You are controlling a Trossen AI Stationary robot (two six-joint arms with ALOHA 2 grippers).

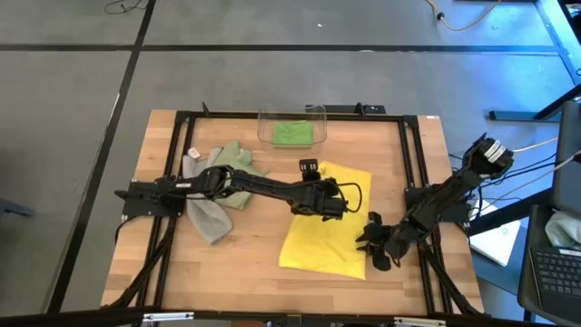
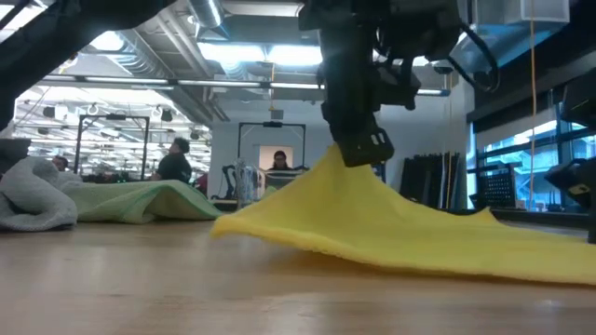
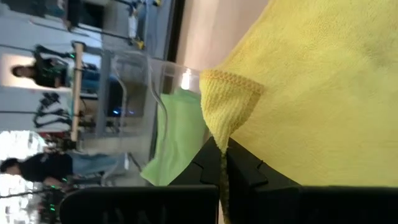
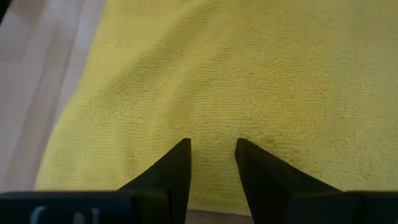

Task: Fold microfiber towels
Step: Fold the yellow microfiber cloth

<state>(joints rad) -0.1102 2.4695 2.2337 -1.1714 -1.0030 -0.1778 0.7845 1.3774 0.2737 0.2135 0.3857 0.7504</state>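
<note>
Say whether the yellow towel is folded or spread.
Spread, one layer; the left gripper lifts a corner of the yellow towel into a peak.

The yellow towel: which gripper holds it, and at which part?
The left gripper holds the yellow towel, its fingers shut on a corner, lifting it. The right gripper is above the towel, fingers apart, holding nothing.

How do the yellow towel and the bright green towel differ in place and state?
The yellow towel lies spread on the table, while the bright green towel sits folded inside the clear bin. The left gripper pinches the yellow towel and lifts it; nothing holds the green one. Both are soft cloths.
</note>
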